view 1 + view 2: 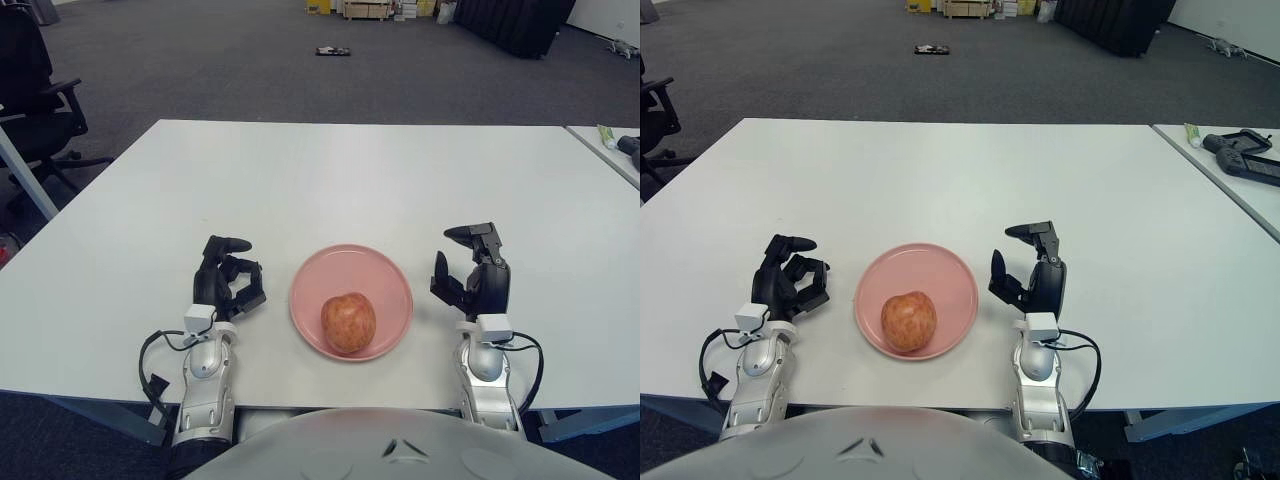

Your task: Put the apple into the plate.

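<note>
Round speckled apple (348, 322) sits in smooth pink plate (385, 273).

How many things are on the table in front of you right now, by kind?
Apple: 1, lying in the plate
Pink plate: 1
Robot hand: 2, left and right, either side of the plate, holding nothing
Total: 4
</note>
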### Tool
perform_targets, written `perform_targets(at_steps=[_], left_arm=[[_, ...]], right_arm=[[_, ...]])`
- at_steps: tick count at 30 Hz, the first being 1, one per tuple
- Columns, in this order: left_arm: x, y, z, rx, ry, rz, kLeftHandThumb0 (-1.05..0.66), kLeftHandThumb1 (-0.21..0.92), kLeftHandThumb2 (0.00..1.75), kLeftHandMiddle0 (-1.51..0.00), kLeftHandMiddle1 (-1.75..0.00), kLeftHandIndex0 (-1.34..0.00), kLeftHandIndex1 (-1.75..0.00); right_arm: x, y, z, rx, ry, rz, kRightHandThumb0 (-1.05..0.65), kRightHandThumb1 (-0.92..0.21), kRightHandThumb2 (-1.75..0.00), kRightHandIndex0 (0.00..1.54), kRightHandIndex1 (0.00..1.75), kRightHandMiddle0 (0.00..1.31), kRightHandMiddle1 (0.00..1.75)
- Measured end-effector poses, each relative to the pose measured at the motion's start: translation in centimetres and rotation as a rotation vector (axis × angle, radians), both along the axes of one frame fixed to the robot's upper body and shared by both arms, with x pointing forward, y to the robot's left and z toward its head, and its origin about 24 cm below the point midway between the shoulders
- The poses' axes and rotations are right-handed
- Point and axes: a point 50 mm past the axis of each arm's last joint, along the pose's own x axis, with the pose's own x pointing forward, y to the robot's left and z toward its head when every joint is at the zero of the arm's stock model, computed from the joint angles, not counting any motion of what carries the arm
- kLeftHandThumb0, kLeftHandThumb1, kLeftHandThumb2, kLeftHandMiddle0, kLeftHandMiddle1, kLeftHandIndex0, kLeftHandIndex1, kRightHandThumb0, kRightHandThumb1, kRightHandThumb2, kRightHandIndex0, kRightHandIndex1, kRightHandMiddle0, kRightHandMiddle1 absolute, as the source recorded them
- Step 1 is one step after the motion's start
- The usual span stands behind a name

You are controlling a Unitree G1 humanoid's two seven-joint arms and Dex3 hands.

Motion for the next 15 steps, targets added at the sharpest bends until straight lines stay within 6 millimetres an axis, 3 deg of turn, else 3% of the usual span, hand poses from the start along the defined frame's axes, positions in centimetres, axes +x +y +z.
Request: perform_targets(at_steps=[15], left_arm=[[0.0,0.03,-0.01,0.004,0.001,-0.003,-0.01,0.39,1.19,-0.59,-1.58,-0.39,-1.75]], right_arm=[[-0.25,-0.48,-1.01,0.016,0.061,-0.021,-0.48,-0.33,-1.31,1.21,1.75,0.6,1.75]])
